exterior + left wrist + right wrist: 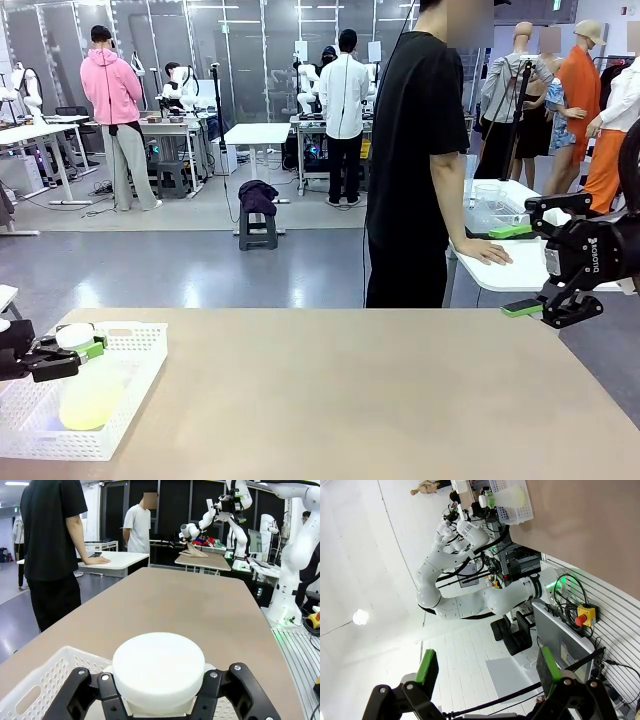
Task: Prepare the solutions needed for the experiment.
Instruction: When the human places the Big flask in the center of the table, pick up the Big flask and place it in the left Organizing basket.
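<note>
- The solutions point(88, 405) are a pale yellow-green liquid glowing through a frosted conical flask point(90, 385) standing in a white perforated basket point(140, 365) at the desk's point(380, 400) left edge.
- Left tool point(88, 352) sits about the flask's white cap point(158, 667); whether it grips, I cannot tell.
- Right tool point(520, 270) hangs spread wide, empty.

a white perforated basket point(135, 375) sits at the near left corner of the tan table point(380, 400). beyond the table's far edge stands a person in black point(420, 150), leaning, it seems, on a white side table point(510, 270).
</note>
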`<action>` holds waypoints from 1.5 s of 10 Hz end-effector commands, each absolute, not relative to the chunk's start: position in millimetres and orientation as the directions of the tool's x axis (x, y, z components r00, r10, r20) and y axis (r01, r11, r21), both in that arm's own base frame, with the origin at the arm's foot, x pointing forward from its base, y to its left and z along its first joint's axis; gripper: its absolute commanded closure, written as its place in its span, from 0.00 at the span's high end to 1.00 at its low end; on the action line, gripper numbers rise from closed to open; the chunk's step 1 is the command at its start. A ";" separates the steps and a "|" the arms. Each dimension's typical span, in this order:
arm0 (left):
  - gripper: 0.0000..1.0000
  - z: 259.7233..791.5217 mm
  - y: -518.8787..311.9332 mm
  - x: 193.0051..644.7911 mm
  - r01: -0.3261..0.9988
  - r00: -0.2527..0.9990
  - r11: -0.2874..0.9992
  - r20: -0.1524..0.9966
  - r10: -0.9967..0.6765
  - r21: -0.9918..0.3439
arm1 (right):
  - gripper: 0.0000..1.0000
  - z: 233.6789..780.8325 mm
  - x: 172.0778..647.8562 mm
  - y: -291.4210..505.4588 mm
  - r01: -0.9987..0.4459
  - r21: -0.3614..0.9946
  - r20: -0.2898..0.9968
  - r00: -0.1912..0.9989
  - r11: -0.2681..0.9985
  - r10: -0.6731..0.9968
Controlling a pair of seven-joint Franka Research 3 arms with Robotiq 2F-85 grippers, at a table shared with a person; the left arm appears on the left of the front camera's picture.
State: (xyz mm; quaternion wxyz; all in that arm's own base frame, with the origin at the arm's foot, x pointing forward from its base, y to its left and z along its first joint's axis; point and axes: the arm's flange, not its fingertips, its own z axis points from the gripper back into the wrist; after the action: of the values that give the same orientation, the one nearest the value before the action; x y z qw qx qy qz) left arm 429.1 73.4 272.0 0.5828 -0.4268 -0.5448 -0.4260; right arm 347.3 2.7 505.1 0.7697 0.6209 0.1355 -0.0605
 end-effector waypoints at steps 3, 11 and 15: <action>0.53 271.4 69.6 433.3 0.964 -0.002 0.267 0.999 -0.049 0.015 | 1.00 507.0 347.3 3.2 0.260 0.944 -0.280 0.957 0.204 0.077; 1.00 276.9 82.9 412.1 0.945 0.066 0.327 0.994 -0.089 -0.033 | 1.00 507.0 347.3 3.2 0.260 0.944 -0.280 0.957 0.204 0.077; 1.00 269.7 82.9 417.9 0.953 0.041 0.302 0.998 -0.046 -0.026 | 1.00 507.0 347.3 3.2 0.260 0.944 -0.280 0.957 0.204 0.077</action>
State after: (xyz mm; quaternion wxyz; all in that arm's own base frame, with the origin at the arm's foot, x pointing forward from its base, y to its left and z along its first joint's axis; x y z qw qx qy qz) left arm 416.7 83.5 268.8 0.5962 -0.4104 -0.5466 -0.4212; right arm 347.2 2.7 505.1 0.7697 0.6209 0.1356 -0.0605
